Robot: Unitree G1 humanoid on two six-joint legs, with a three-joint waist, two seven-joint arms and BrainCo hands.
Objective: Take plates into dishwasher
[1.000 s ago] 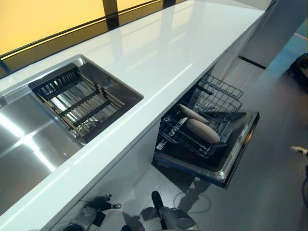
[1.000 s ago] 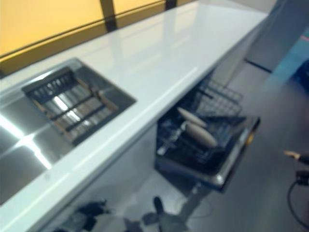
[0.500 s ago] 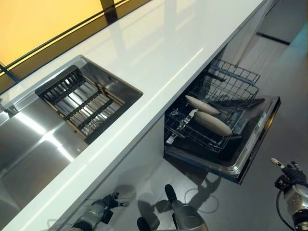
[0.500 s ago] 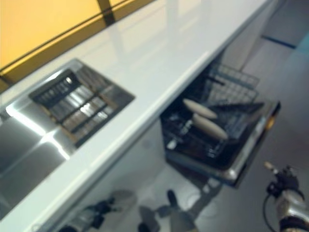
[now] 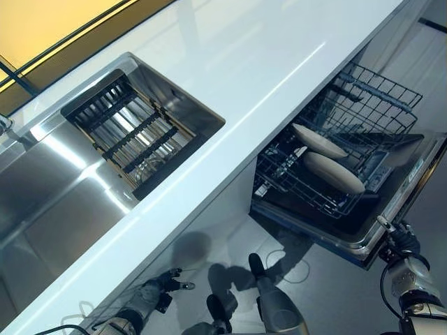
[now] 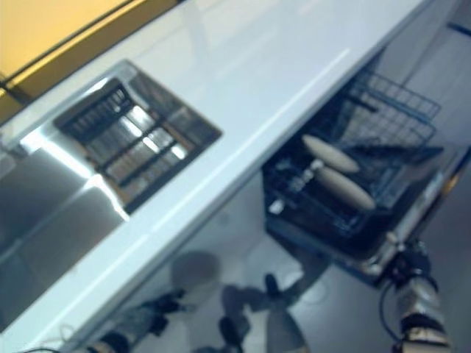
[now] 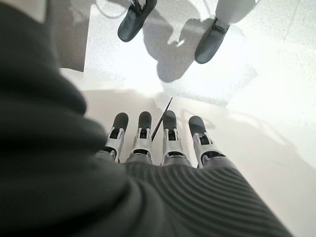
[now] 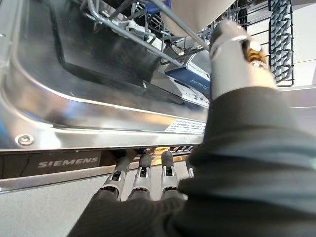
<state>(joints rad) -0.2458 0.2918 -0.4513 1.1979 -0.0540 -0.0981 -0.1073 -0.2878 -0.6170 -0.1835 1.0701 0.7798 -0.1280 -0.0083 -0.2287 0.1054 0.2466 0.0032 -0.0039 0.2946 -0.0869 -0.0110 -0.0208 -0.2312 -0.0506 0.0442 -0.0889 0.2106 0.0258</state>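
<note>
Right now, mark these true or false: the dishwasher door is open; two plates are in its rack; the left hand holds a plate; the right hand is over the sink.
1. The dishwasher door is open. True.
2. Two plates lie in the rack. True.
3. The left hand holds a plate. False: it is empty, fingers straight, low above the floor.
4. The right hand is over the sink. False: it is at the open door's outer edge.
</note>
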